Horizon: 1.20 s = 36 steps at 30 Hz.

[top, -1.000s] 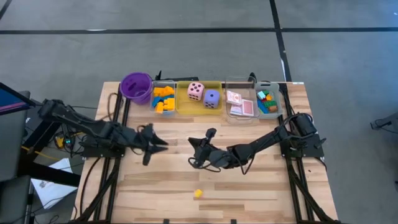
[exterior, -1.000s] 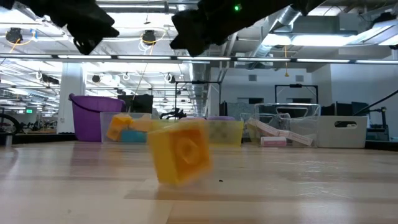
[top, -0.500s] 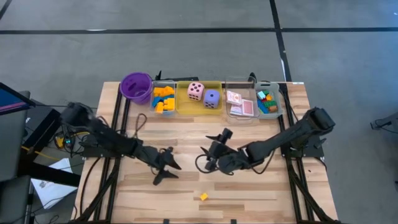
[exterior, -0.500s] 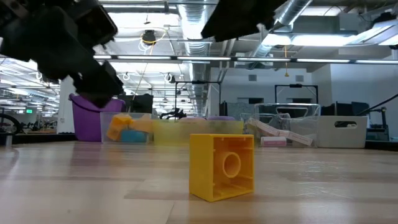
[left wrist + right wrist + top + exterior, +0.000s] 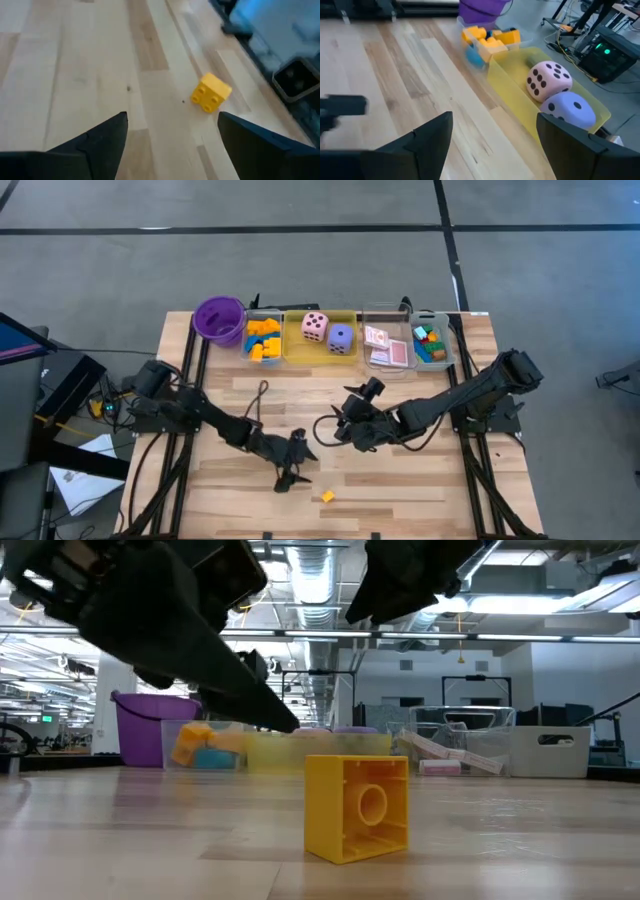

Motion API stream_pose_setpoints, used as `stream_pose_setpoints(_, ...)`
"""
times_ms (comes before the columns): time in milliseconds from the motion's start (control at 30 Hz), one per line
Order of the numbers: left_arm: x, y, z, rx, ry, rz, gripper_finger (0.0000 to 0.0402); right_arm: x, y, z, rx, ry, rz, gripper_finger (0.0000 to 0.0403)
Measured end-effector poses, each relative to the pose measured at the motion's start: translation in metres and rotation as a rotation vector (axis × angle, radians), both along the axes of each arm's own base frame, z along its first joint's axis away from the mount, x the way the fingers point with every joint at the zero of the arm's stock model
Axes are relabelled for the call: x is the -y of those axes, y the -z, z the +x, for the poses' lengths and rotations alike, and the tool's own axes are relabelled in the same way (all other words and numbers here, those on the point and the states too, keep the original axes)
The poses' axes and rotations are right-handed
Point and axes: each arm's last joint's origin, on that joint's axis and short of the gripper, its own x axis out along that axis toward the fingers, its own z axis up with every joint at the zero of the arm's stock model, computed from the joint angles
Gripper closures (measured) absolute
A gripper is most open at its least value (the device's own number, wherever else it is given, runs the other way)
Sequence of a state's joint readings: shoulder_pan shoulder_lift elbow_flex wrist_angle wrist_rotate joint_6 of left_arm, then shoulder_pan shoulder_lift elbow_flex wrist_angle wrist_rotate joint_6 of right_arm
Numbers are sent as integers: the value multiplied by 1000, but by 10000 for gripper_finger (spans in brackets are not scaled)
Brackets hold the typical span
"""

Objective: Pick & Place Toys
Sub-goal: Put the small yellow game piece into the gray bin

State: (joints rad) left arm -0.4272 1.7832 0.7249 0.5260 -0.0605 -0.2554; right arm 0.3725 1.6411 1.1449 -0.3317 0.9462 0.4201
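Fingers apart, the left end effector [image 5: 291,463] is closing on the yellow block [image 5: 326,496] at its 4 o'clock; the right end effector [image 5: 343,424], also apart, is waiting mid-tabletop [image 5: 420,490].

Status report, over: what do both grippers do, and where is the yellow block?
Left gripper open, empty, beside yellow block. Right gripper open, empty, mid-table. Block loose on the table, near front edge. Nothing in the way.

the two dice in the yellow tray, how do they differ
The pink die is the larger one; the purple die is smaller. In the high view the pink die shows four dots on top, while the purple die shows two. Both are dark-dotted and sit side by side in the yellow tray.
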Motion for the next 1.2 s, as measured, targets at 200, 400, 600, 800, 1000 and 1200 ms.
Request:
stream_pose_setpoints(200,19,-11,10,30,120,137,102,-4,1,-2,-15,-14,-5,121)
stream_pose_setpoints(400,23,-12,10,105,219,252,103,-9,1,-4,-24,-34,-13,121)
stream_pose_setpoints(600,18,-11,13,120,274,270,103,-5,2,-3,-29,-22,-14,121)
stream_pose_setpoints(800,12,-8,17,115,295,246,103,-6,1,-3,-6,-10,10,121)
stream_pose_setpoints(1000,14,16,24,126,332,222,103,-7,2,-4,21,8,41,121)
stream_pose_setpoints(1200,17,34,30,191,358,180,103,-12,2,-6,27,-3,50,121)
